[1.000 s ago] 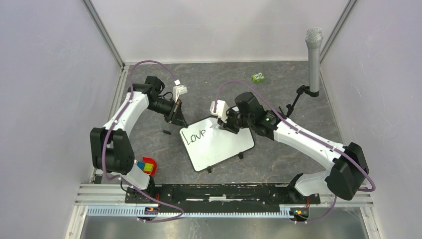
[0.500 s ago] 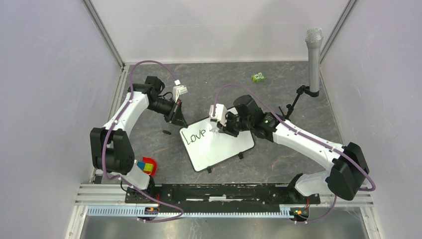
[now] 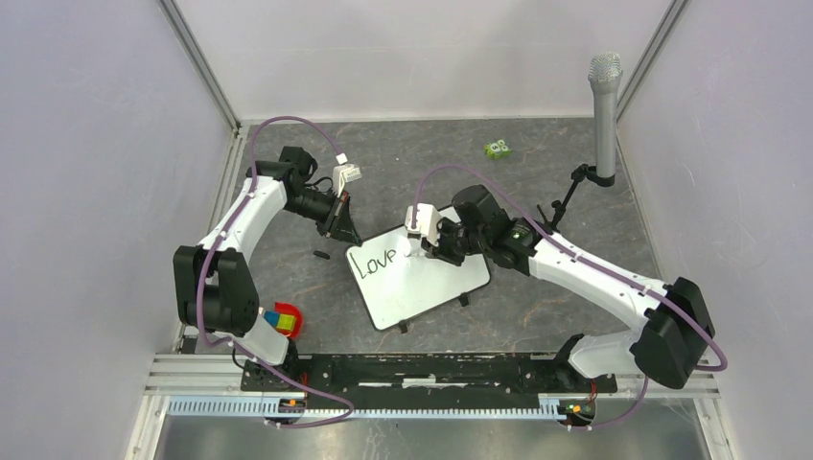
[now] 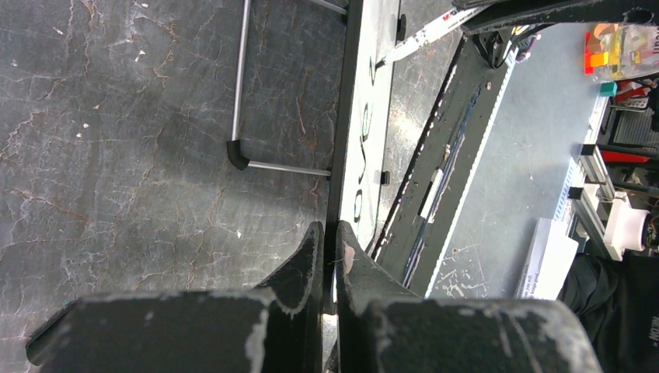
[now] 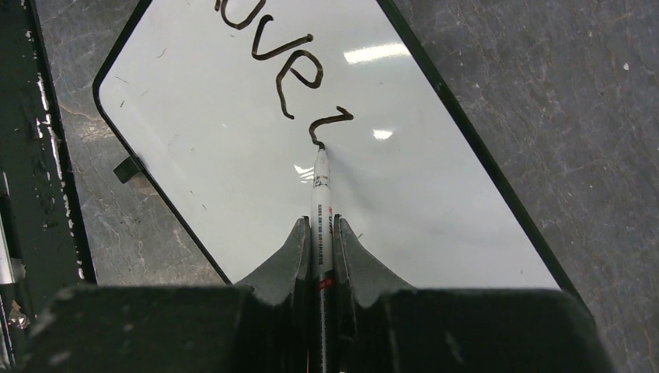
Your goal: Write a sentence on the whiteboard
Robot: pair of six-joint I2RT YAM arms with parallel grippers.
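The whiteboard (image 3: 422, 283) lies mid-table, white with a thin black frame. It bears the black word "Love" (image 3: 375, 260) and a fresh stroke after it (image 5: 326, 128). My left gripper (image 3: 337, 222) is shut on the board's far-left edge (image 4: 336, 194), seen edge-on in the left wrist view. My right gripper (image 3: 429, 247) is shut on a white marker (image 5: 321, 210), whose tip touches the board at the end of the new stroke. The board fills the middle of the right wrist view (image 5: 233, 179).
A small black cap-like piece (image 3: 321, 254) lies left of the board. A red bowl with coloured blocks (image 3: 284, 321) sits by the left arm's base. A green toy (image 3: 497, 149) and a microphone on a stand (image 3: 604, 105) stand at the back right.
My right gripper has shifted slightly with the marker, and a new stroke has appeared after "Love". The left arm and the board have not moved.
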